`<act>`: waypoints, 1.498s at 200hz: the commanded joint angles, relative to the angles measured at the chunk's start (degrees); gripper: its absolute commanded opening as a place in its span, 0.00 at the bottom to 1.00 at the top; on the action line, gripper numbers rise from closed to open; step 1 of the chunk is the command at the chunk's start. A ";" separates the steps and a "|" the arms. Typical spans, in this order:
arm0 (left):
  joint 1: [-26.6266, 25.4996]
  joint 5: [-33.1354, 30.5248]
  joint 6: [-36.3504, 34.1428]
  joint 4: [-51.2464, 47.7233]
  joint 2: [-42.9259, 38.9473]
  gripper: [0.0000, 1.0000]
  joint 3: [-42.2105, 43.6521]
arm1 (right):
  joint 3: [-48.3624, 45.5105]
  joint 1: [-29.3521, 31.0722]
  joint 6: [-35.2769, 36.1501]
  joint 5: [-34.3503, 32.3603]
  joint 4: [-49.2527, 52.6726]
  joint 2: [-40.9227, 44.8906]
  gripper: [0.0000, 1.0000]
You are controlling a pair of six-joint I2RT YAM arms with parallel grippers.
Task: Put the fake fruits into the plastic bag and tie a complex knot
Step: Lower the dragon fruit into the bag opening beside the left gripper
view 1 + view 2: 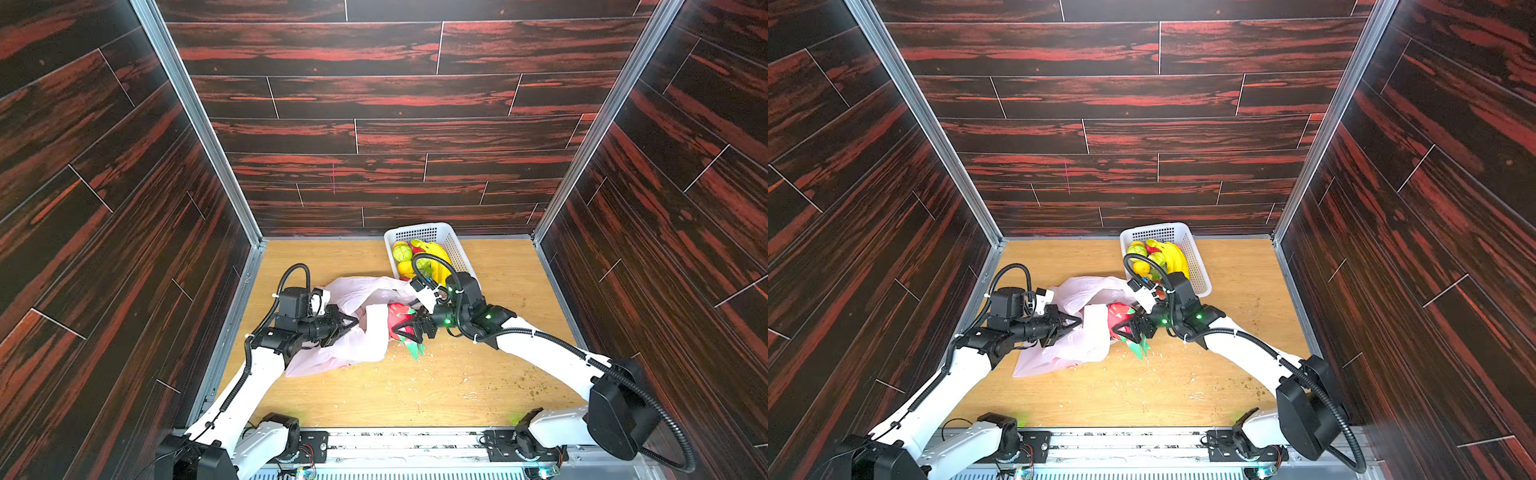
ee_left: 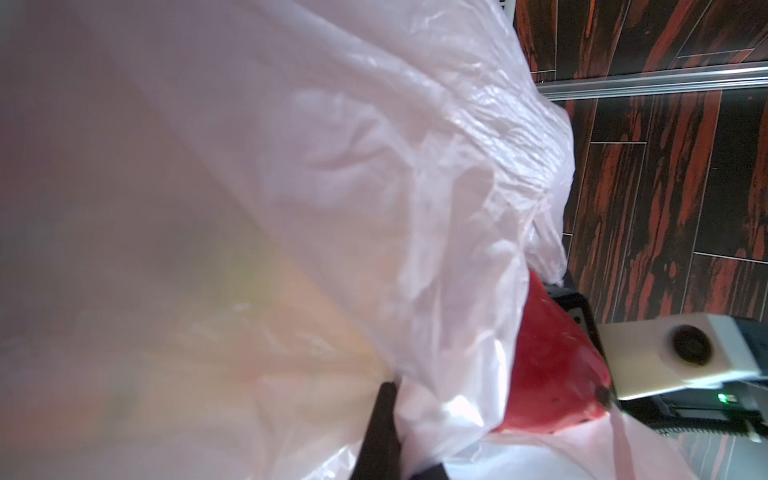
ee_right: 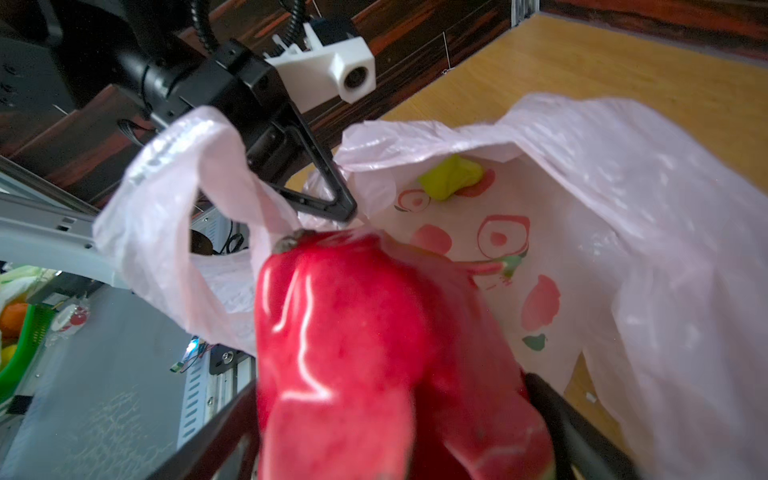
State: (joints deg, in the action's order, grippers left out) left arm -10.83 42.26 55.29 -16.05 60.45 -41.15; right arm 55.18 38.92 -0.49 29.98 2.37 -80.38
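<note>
Left hand (image 1: 352, 322): clamped fully closed on the bag's rim at the base of a strap (image 3: 166, 166), lifting the mouth open.
Right hand (image 1: 402, 332): jaws spread wide around the dragon fruit (image 1: 398, 313), gripping it right at the bag's mouth.
Bag (image 1: 357, 291): lies on the bench (image 1: 457, 386) left of centre, mouth towards the right hand. One yellow-green fruit (image 3: 451, 176) is inside.
Dragon fruit, close up: its stem end touches the rim film just beside the left hand's tip. Its green scales hang over the bench.
Basket (image 1: 419, 230): at the back of the bench behind the right arm, holding bananas and green fruits (image 1: 415, 257).
Knot: not begun; the strap hangs as a loose loop.
Risk, snag: the fruit's nose may push the rim or strap instead of entering, folding the mouth shut.
Risk, pull-out: that push could drag the thin film from the left hand's pinch, or tear it there.
Risk, slip: the glossy fruit may twist in the wide grip and drop outside the bag.
Risk, contact: the two hands are very near and could collide.
</note>
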 commanded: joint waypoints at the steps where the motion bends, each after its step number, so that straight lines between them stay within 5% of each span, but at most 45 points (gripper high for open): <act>1: 0.28 1.08 -1.63 -1.00 0.09 0.00 -1.78 | 2.89 -0.51 3.99 -2.11 2.71 -0.42 0.47; 92: 0.33 2.30 -5.20 -2.44 0.72 0.00 -2.62 | 14.05 -6.86 12.19 4.38 12.13 -7.16 0.47; 159: 0.33 2.30 -6.16 -2.93 1.43 0.00 -3.21 | 10.78 -2.02 14.09 8.13 12.79 -6.38 0.46; 232: 0.34 2.57 -6.32 -2.77 1.61 0.00 -3.68 | 3.17 6.02 12.70 4.80 12.20 -1.08 0.46; 299: 0.25 4.05 -11.99 -8.10 0.31 0.00 -5.32 | 17.51 2.69 11.06 -2.66 25.15 -10.42 0.46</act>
State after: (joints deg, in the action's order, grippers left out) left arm -10.83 44.91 47.62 -20.43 61.84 -43.83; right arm 66.63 42.81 10.48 27.90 23.20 -87.26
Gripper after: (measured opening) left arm 0.068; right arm 0.919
